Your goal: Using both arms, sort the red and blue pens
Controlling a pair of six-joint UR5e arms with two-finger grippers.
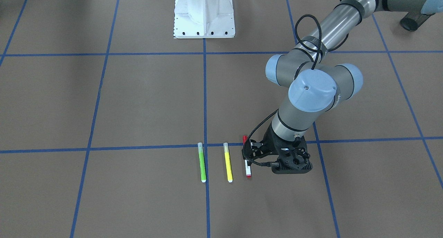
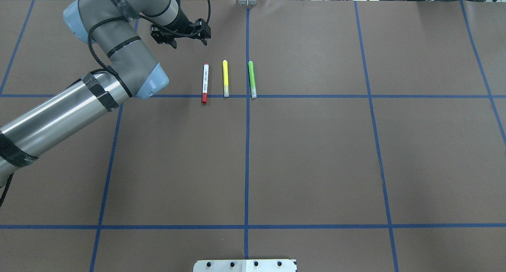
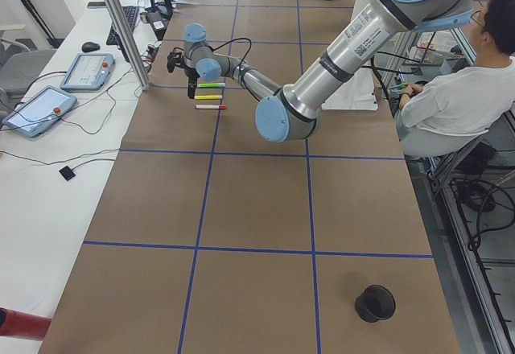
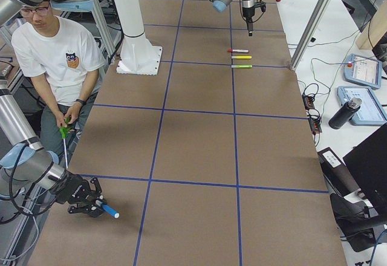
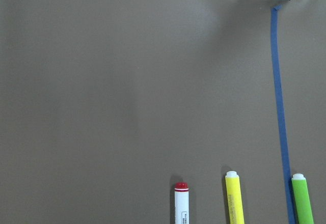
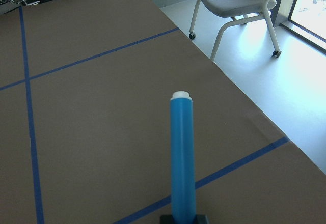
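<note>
The red pen [image 2: 204, 83], a white barrel with a red cap, lies flat on the brown table beside two other pens; its rear end shows at the bottom of the left wrist view [image 5: 181, 203]. My left gripper [image 2: 190, 44] hangs over the table just beyond and left of it, open and holding nothing. The blue pen [image 6: 182, 158] sticks out forward, white tip ahead, with my right gripper [image 4: 91, 202] shut on its rear end. It is held above the table's near right corner, far from the other pens.
A yellow pen [image 2: 225, 78] and a green pen [image 2: 252, 79] lie parallel to the red one, right of it. The white pedestal [image 1: 204, 13] stands mid-table. A black cup [image 3: 376, 302] sits near one end. A person [image 4: 54, 54] sits beside the table.
</note>
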